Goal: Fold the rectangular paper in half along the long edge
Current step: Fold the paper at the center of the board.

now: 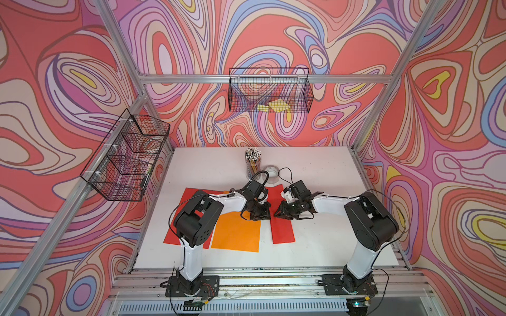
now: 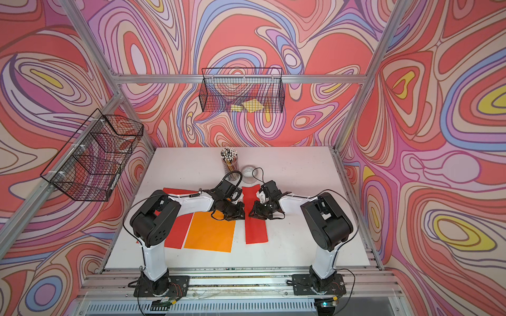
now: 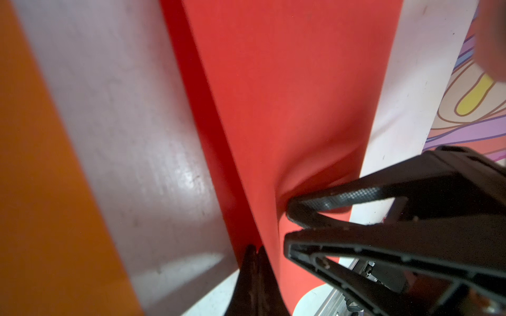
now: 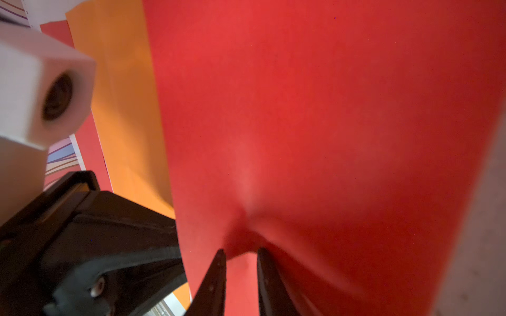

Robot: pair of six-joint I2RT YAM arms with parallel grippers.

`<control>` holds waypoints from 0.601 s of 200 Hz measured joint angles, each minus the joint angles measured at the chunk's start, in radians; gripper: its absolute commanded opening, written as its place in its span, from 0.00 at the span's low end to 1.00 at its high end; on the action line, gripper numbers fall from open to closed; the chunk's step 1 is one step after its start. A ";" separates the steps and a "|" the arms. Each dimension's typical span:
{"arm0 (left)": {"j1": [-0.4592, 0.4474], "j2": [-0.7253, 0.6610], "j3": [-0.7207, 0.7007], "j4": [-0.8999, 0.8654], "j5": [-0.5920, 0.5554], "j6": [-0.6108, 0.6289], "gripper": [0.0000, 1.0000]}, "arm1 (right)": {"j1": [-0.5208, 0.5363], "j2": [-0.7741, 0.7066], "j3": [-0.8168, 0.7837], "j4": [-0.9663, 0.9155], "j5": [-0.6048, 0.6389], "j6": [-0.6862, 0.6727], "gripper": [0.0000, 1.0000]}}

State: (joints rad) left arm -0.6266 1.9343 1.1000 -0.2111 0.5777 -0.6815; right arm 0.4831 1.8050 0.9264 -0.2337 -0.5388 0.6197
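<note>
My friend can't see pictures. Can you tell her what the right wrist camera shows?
A folded red paper fills most of the view, puckered where the right gripper presses on it with its jaws slightly apart. An orange paper lies beside it, and the left gripper sits close by.

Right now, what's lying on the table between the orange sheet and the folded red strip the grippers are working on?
Nothing: in both top views only a narrow band of bare white table separates the orange sheet from the folded red strip.
</note>
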 measured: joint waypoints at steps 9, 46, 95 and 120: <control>0.001 -0.008 0.000 -0.017 -0.012 0.003 0.00 | 0.000 0.002 0.002 -0.002 0.000 -0.001 0.24; 0.026 -0.055 -0.016 -0.095 -0.066 0.016 0.00 | 0.000 0.006 0.007 -0.009 -0.003 -0.003 0.24; 0.045 -0.108 -0.016 -0.141 -0.087 0.024 0.00 | 0.000 0.013 0.011 -0.007 -0.015 -0.009 0.24; 0.045 -0.108 -0.008 -0.143 -0.080 0.020 0.00 | 0.000 0.013 0.011 -0.006 -0.017 -0.009 0.24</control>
State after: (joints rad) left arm -0.5816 1.8263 1.0916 -0.3546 0.4973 -0.6613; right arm 0.4828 1.8179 0.9371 -0.2398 -0.5560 0.6106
